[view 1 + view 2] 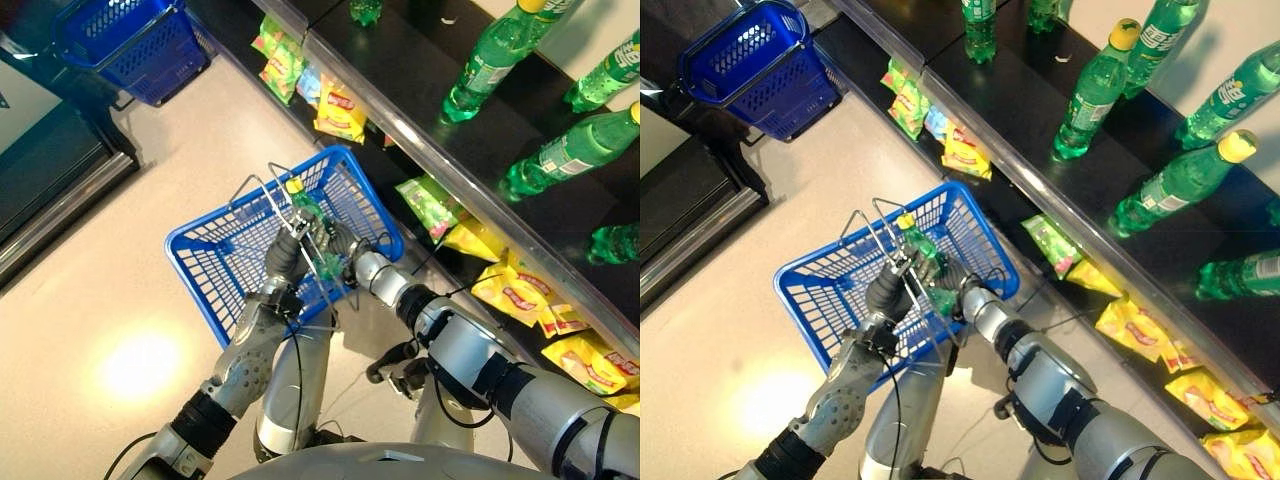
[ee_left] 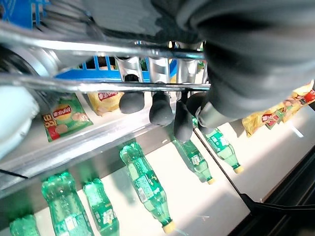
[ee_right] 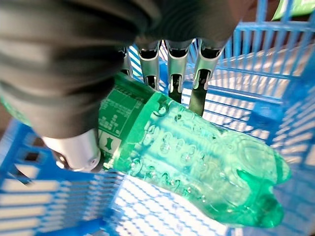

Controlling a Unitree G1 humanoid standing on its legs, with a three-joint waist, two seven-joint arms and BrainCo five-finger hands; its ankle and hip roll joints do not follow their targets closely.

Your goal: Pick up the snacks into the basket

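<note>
Green plastic: your right hand [image 3: 74, 73] has its fingers wrapped round a bottle [image 3: 197, 162] over the blue basket [image 1: 215, 265]. Your left hand [image 1: 885, 293] clasps the basket's wire handles [image 2: 98, 86], and snack bags [image 1: 515, 295] lie under the shelf [image 1: 440, 165].

**Premises: retail shop aisle**

Dark shelving [image 1: 440, 70] carries green drinks bottles [image 1: 575, 150] along its upper tier, with packets of snacks [image 1: 340, 112] on the tier beneath. A blue shopping basket [image 1: 215, 255] with wire handles is over a pale floor [image 1: 110, 260]; a second basket [image 1: 135, 45] apparently stands beside a dark unit
</note>
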